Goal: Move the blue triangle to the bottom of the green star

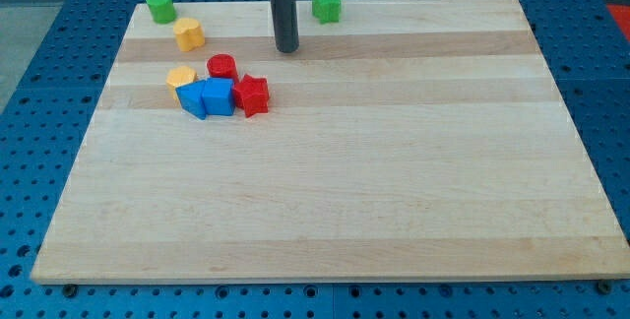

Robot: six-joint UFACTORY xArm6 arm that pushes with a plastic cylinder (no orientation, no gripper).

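The green star (327, 5) lies near the board's top edge, right of centre-left. The blue triangle (191, 100) sits in a cluster at the left, touching a blue cube (218, 95) on its right. My tip (286, 49) rests on the board below and left of the green star, up and to the right of the cluster, apart from every block.
In the cluster: a yellow block (180, 77), a red cylinder (221, 66) and a red star (252, 94). A yellow block (189, 33) and a green cylinder (160, 6) lie at the top left. The wooden board (394, 181) sits on a blue pegboard.
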